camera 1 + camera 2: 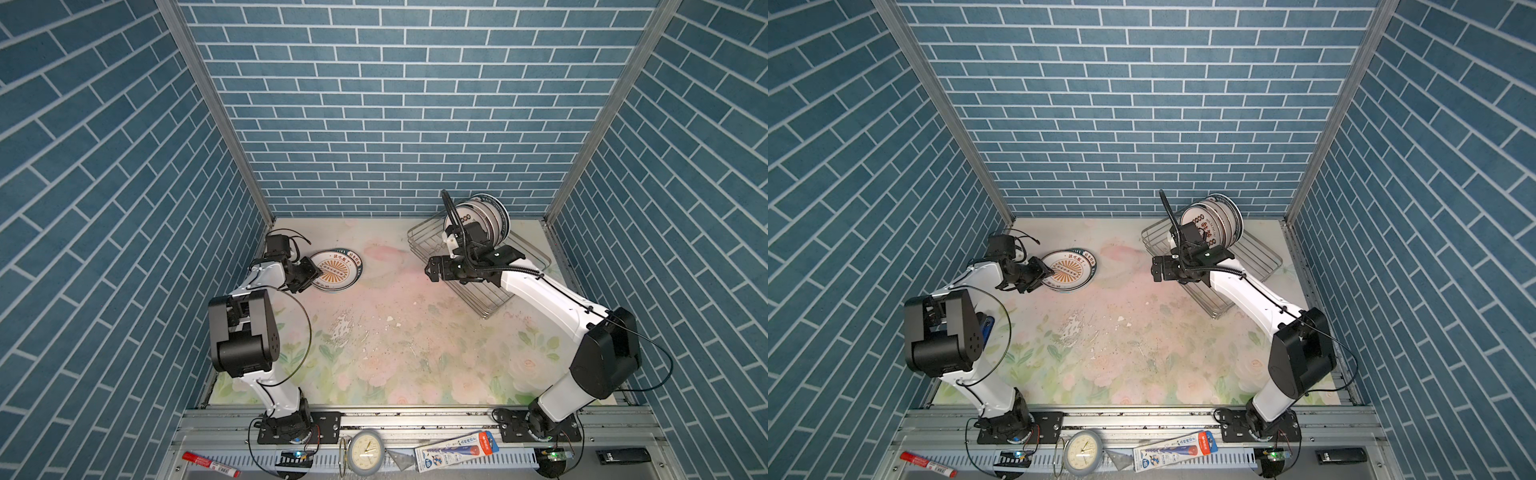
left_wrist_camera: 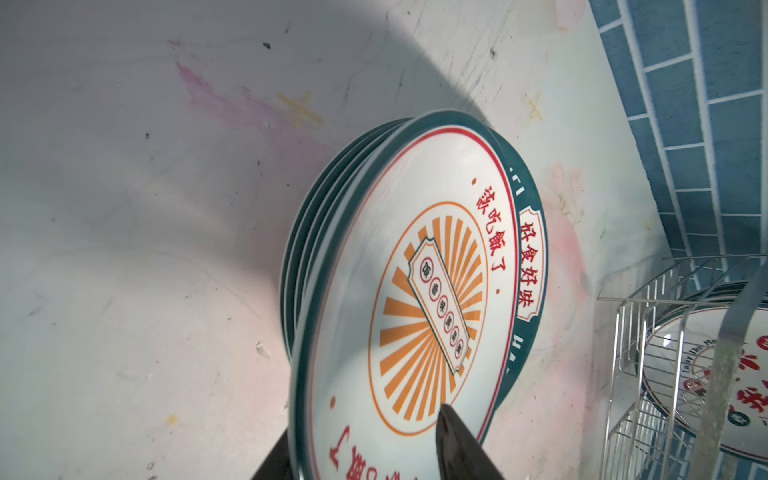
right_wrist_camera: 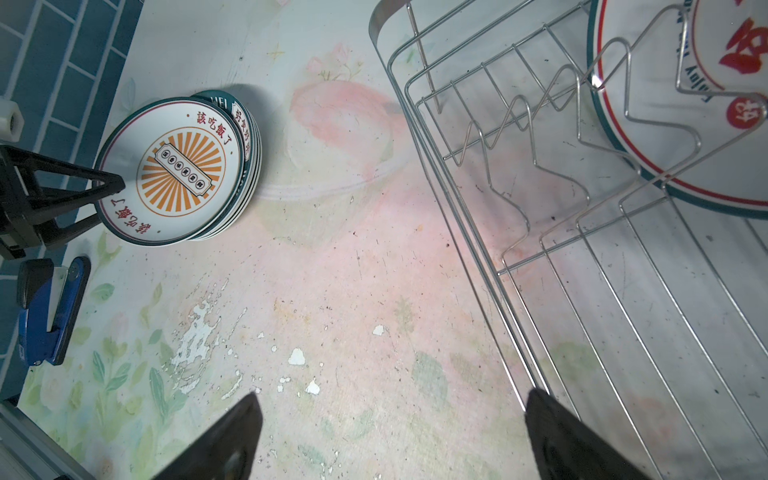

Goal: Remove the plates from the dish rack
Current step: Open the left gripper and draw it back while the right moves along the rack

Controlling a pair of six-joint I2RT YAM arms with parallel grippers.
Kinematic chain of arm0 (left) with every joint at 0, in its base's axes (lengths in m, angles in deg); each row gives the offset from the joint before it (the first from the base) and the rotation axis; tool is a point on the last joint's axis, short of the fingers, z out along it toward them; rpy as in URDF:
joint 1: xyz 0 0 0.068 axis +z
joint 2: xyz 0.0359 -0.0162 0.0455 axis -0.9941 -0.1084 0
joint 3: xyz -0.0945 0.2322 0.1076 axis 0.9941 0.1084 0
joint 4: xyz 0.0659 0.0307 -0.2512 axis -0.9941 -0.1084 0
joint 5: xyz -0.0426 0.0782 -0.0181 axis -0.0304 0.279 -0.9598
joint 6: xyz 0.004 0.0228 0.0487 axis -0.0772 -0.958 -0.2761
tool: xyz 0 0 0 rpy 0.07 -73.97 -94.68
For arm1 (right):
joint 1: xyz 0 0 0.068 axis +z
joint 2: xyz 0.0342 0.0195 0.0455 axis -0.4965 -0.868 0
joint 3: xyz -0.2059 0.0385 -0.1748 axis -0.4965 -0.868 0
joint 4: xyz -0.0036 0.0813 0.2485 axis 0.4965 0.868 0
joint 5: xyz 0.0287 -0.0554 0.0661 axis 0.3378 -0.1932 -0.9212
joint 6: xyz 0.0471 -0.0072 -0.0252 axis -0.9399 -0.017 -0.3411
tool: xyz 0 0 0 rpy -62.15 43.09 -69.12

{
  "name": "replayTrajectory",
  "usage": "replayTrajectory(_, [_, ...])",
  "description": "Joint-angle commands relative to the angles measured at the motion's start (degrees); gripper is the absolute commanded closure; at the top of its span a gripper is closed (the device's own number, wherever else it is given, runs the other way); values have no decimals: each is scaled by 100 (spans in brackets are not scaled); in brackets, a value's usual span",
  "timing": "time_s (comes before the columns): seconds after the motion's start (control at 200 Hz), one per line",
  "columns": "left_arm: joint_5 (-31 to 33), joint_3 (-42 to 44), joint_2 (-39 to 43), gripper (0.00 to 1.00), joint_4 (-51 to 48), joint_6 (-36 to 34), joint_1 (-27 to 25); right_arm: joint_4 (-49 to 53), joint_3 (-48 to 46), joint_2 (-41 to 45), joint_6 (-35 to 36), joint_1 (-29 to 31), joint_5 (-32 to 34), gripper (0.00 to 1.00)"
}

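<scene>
Left end effector [image 1: 319, 273]: jaws partway apart, straddling the near rim of the top plate [image 3: 183, 166], one finger over its face and one under the edge. We can't tell if they pinch it. That plate rests on the stack [image 3: 254, 166] on the tabletop [image 1: 395, 332], offset toward this end effector. Right end effector [image 1: 432, 270]: spread wide, empty, hovering over bare tabletop just beside the dish rack [image 3: 376, 18] edge. The remaining plates [image 1: 492, 218] stand on edge at the rack's far end, beyond that end effector.
</scene>
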Motion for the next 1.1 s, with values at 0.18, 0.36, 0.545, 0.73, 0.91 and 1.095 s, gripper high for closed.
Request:
replayTrajectory(0.18, [428,-446,-434,48,-634,-402,-135,-35,-149,144,100,-46,-116,1])
replayTrajectory(0.36, [532,-600,-570,48,-750,-479,-202,-30,-137,144,109,-63,-142,1])
replayTrajectory(0.545, [584,-702,-681,47,-770,-489,-234,0,-139,135,136,-89,-158,1])
replayTrajectory(0.73, [569,-823,-826,46,-811,-539,-288,-16,-192,177,136,-115,-181,1])
replayTrajectory(0.91, [628,-975,-870,44,-912,-590,-354,26,-176,188,197,-143,-182,1])
replayTrajectory(1.095, [662,-1124,-923,39,-1040,-659,-392,57,-186,223,240,-160,-236,1])
